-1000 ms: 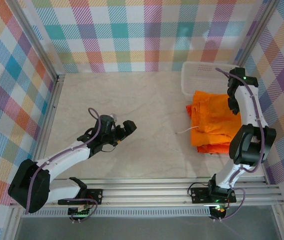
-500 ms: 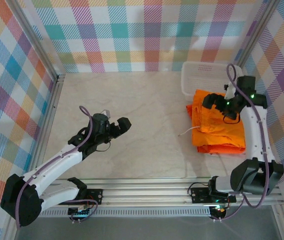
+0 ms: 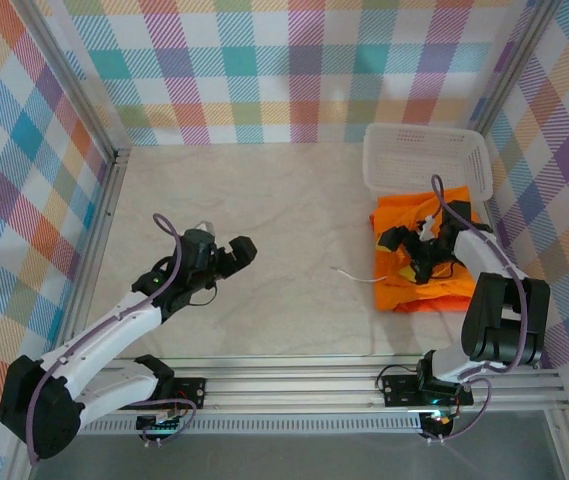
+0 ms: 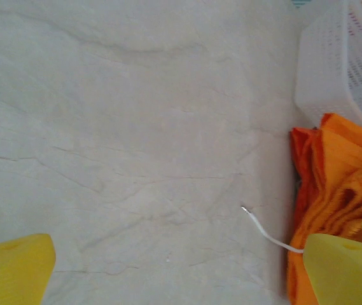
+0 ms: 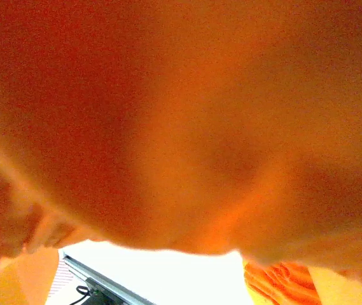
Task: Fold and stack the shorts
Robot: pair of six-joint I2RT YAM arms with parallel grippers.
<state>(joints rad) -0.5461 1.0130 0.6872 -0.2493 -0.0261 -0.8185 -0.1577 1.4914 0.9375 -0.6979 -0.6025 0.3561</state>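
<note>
Overhead, right hand [image 3: 405, 255] lies on shorts [image 3: 436, 293], an orange blur up close.

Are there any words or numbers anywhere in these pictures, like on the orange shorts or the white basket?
There are no words or numbers to read.
orange shorts: plain cloth, no label showing.
white basket: only a lattice of holes, no writing.
checked walls: coloured squares, no letters.
small circuit board at the near edge: too small to tell if anything is printed on it.
</note>
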